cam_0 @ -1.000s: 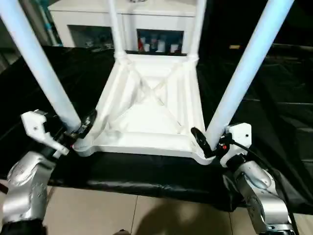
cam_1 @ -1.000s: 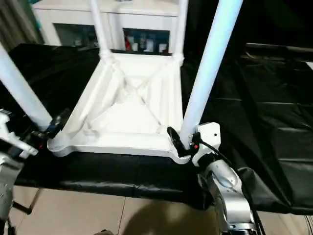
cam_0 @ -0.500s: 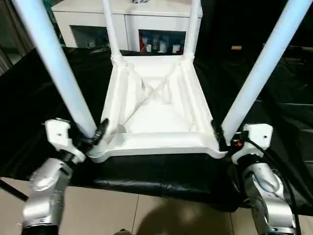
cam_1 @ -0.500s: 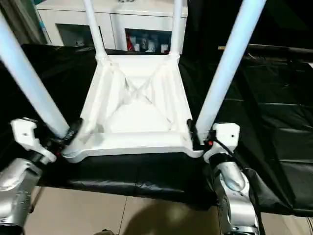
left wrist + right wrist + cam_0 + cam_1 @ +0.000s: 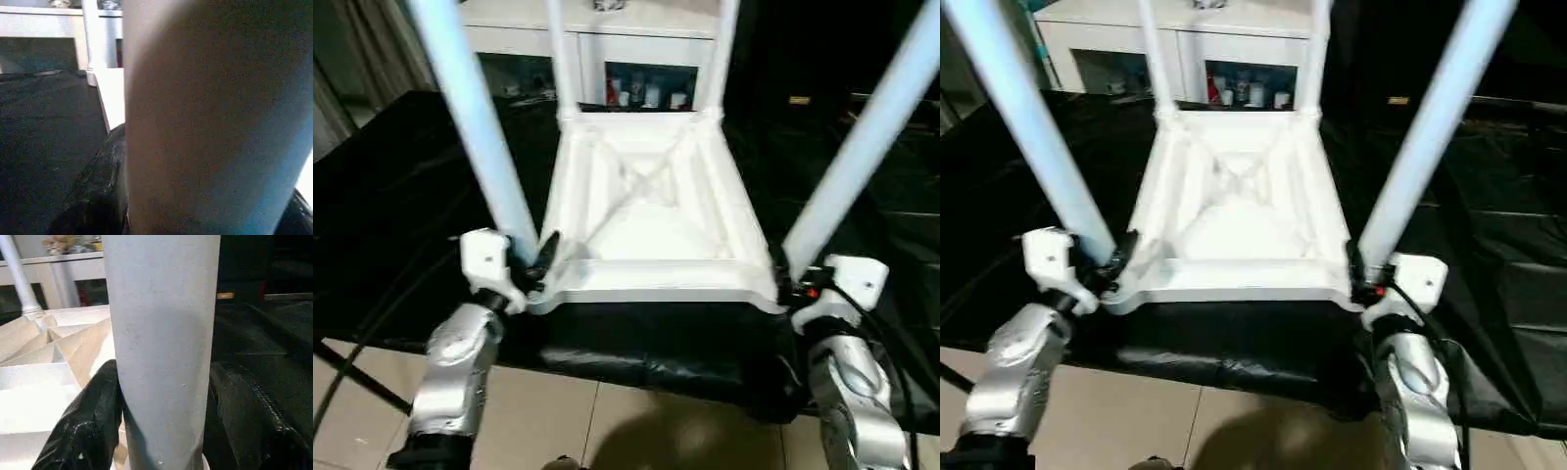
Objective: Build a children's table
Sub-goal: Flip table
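- Children's table (image 5: 651,220): white, upside down on black-draped bench (image 5: 391,215), ribbed underside up, four tubular legs rising.
- Left gripper (image 5: 530,262): fingers either side of near-left leg (image 5: 475,117), apparently pinching its base.
- Right gripper (image 5: 1359,279): likewise around near-right leg (image 5: 161,347).
- Cabinet (image 5: 636,59): behind; small items inside.

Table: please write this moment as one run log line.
table upside down on black cloth | four legs in | left gripper, right gripper at near legs

It looks like a lab or test room: black-draped workbench (image 5: 401,196), tiled floor (image 5: 607,431), white glass-door cabinet (image 5: 636,59) holding bottles.
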